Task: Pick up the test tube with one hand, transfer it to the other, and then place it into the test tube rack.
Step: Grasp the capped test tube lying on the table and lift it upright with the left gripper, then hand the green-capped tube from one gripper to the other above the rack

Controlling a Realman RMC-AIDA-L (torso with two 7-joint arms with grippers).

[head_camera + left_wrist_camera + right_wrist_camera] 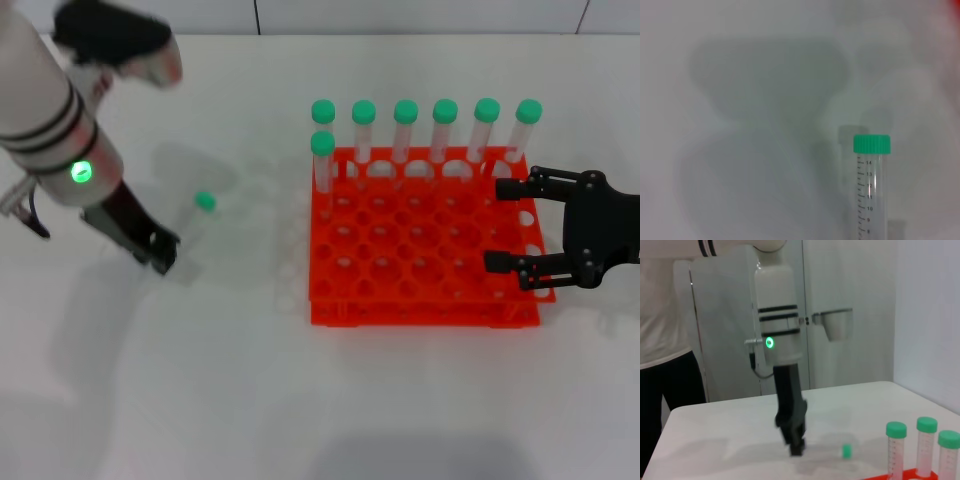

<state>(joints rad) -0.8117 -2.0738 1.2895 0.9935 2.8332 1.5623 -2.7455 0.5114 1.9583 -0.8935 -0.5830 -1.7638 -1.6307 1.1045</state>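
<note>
The test tube (197, 220) is held in my left gripper just above the white table, its green cap pointing away from me. It also shows in the left wrist view (871, 190) and its cap in the right wrist view (847, 451). My left gripper (162, 252), on the green-ringed arm, is low over the table, closed on the tube's bottom end; it also shows in the right wrist view (796, 444). My right gripper (512, 226) is open and empty, hovering over the right edge of the orange-red rack (420, 250).
Several green-capped tubes (405, 130) stand in the rack's back row, and one more (322, 165) stands at its left in the second row. Three of them show in the right wrist view (926, 445). A person in dark trousers (670, 390) stands beyond the table.
</note>
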